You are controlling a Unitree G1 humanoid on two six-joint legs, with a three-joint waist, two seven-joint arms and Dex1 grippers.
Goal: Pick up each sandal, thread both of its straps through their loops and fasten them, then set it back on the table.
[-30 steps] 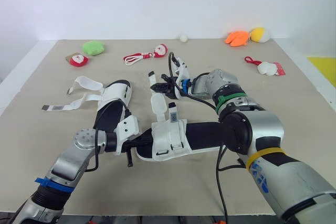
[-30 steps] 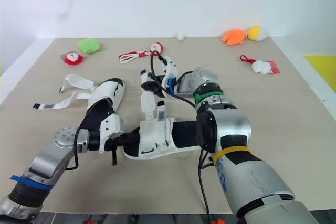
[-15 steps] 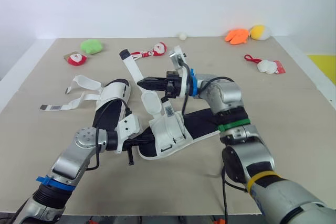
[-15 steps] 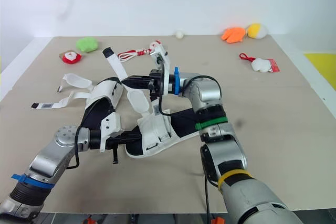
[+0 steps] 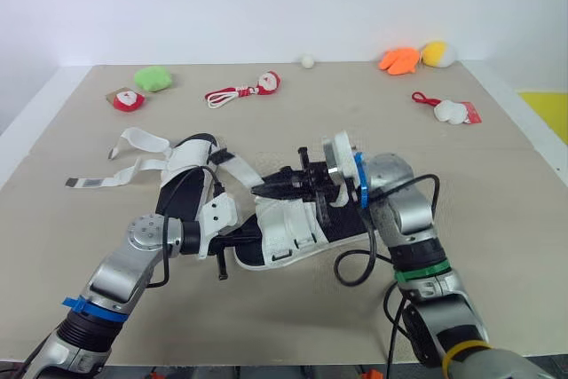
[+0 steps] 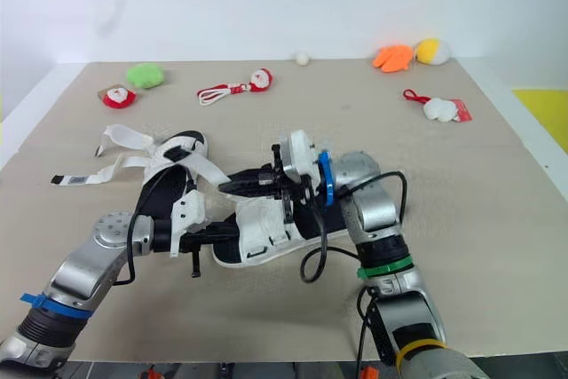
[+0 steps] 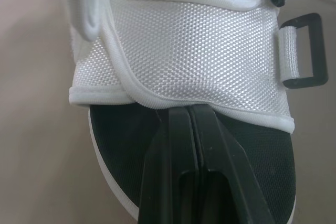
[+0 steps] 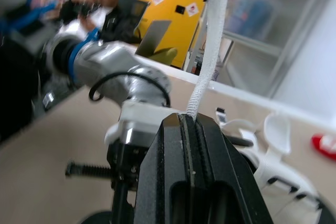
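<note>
I have the white mesh-and-black-soled sandal (image 5: 293,230) near the middle of the beige counter (image 5: 497,184), between my two arms. The left jaws are closed tight on its front end: in the left wrist view the two black fingers (image 7: 181,145) lie pressed together on the black sole, their tips tucked just under the edge of the white mesh band. A black rectangular loop (image 7: 308,51) hangs on a short white tab at the side of that band. I cannot tell whether the sole is off the counter.

The right jaws reach in over the sandal from my right, also closed, pinching a white webbing strap (image 5: 236,169). From the pinch the strap's short free end sticks out toward my left, ending in the air by the second white-and-black sandal (image 5: 185,177). That one lies flat just beside the first, on its left, and its two loose white straps (image 5: 140,140) are spread out over the counter.

Along the far edge, well apart from the work, sit a green plush (image 5: 153,79), a small red-and-white toy (image 5: 127,99), a red-corded Santa charm (image 5: 264,84), a white ball (image 5: 307,61), an orange plush (image 5: 399,60), a yellow plush (image 5: 437,54) and a white tagged toy (image 5: 451,111).
</note>
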